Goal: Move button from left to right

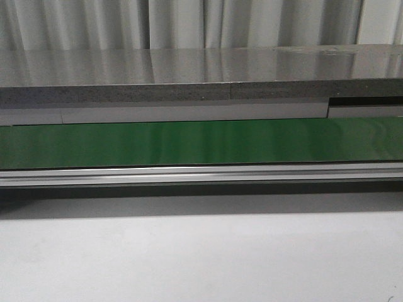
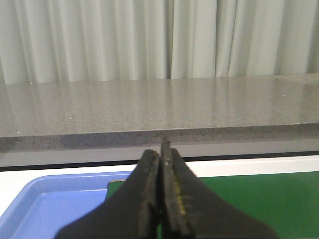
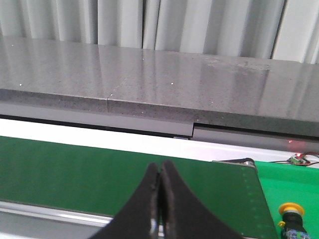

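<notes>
The button [image 3: 291,209] shows only in the right wrist view: a yellow round cap on a dark body, standing on a bright green surface just past the end of the dark green belt [image 3: 75,169]. My right gripper [image 3: 159,168] is shut and empty, above the belt and apart from the button. My left gripper [image 2: 160,148] is shut and empty, over the other end of the belt [image 2: 249,199], beside a blue tray [image 2: 50,204]. Neither gripper nor the button shows in the front view.
The green belt [image 1: 201,141] runs across the front view with an aluminium rail [image 1: 201,173] along its near edge and white table [image 1: 201,251] in front. A grey stone ledge [image 1: 189,69] and curtains stand behind. Small wires [image 3: 299,159] lie past the belt's end.
</notes>
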Motion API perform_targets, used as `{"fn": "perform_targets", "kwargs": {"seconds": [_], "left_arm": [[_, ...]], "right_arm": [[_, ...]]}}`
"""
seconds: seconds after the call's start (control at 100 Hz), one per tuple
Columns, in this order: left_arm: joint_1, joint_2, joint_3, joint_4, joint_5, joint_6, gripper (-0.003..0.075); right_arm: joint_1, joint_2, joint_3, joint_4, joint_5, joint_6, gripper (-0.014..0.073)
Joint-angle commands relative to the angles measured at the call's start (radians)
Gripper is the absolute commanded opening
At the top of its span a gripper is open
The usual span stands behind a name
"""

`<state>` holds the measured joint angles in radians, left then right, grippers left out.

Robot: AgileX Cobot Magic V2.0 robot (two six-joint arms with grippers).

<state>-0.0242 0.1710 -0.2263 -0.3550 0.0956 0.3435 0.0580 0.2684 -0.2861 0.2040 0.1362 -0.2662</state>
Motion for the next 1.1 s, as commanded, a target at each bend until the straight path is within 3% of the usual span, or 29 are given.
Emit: {"fn": "perform_targets", "kwargs": {"seconds": [0.0,0.09,0.16,0.52,1.09], "left_arm": [[-0.008,0.008,-0.027,-0.010,-0.076,0.001,-0.0020],[-0.008,0.008,-0.027,-0.010,-0.076,0.001,-0.0020],[-0.008,0.008,-0.027,-0.010,-0.076,0.001,-0.0020],[-0.008,0.008,-0.027,-0.010,-0.076,0.001,-0.0020],[-0.008,0.008,-0.027,-0.010,-0.076,0.001,-0.0020]], "right_arm": [[0.014,-0.005,-0.004,-0.095,-0.086,0.072,-0.0067],[0.023,-0.039,0.031,-0.204,-0.107,0.193,-0.0067],[0.023,-0.076,0.063,-0.215,-0.111,0.232,-0.0067],[0.023,-0.300,0.249,-0.181,-0.110,0.233,-0.0067],[0.022,-0.298,0.297,-0.181,-0.125,0.235,-0.0067]]}}
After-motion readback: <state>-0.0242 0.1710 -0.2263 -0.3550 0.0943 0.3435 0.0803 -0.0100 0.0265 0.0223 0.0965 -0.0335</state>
